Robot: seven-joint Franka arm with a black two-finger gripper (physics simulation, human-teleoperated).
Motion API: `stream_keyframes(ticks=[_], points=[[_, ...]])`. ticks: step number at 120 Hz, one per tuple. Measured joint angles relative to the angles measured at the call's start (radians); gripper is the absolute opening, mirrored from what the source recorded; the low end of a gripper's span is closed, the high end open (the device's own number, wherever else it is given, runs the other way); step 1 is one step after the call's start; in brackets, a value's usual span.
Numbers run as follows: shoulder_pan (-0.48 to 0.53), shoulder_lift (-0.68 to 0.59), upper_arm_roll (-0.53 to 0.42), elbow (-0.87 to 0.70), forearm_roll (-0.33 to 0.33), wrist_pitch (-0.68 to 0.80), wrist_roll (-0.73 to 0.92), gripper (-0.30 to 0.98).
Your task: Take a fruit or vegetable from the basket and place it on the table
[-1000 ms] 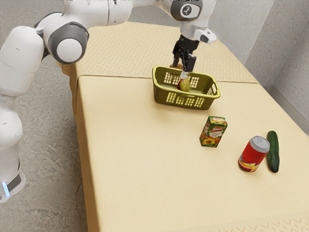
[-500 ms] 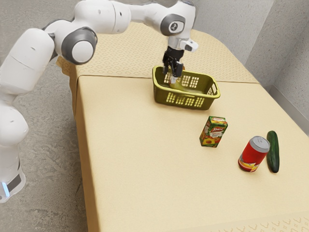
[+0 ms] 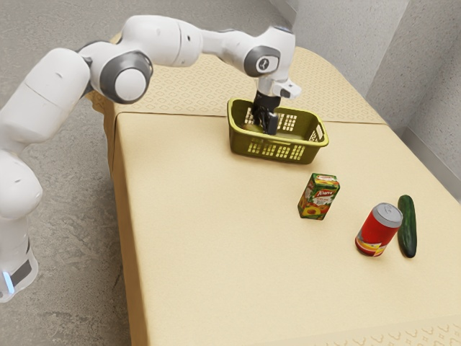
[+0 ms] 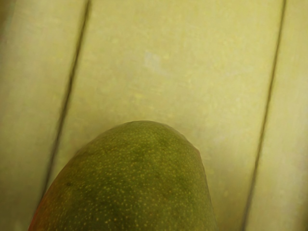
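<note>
So the bit that matters: the mango [image 4: 139, 183] is pretty much right under the gripper [image 3: 265, 128], down inside the basket [image 3: 240, 140], green with a reddish patch on one flank. Its rounded end pokes out from below the hand, and I'd guess the long axis runs roughly along the dark grooves in the basket floor, so the squeeze should probably go across its width, not end to end. Can't tell if the gripper is spread or pinching the thing, tbh. Grabbing too near that tapered end could make it squirt out. If the hold is good, next is straight up past the rim, then out over the bench [image 3: 216, 238]. Moving away from the basket there's a juice carton [image 3: 318, 197], then a red can [image 3: 379, 229], and just beside that a cucumber [image 3: 408, 227], already on the bench. Count I get: one mango, one basket, one carton, one can, one cucumber, one arm.
</note>
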Motion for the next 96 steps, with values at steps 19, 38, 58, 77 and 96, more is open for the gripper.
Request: stream_keyframes(ticks=[19, 38, 58, 77, 96], points=[[-0.002, 0.008, 0.000, 0.000, 0.000, 0.005, 0.011, 0.67], [-0.003, 0.013, 0.000, 0.000, 0.000, 0.006, 0.020, 0.66], [0.004, 0.011, 0.003, 0.000, -0.001, 0.004, 0.029, 0.60], [0.005, 0.010, 0.005, -0.001, -0.003, -0.005, 0.036, 0.55], [0.006, 0.008, 0.006, -0.001, -0.003, -0.017, 0.043, 0.46]])
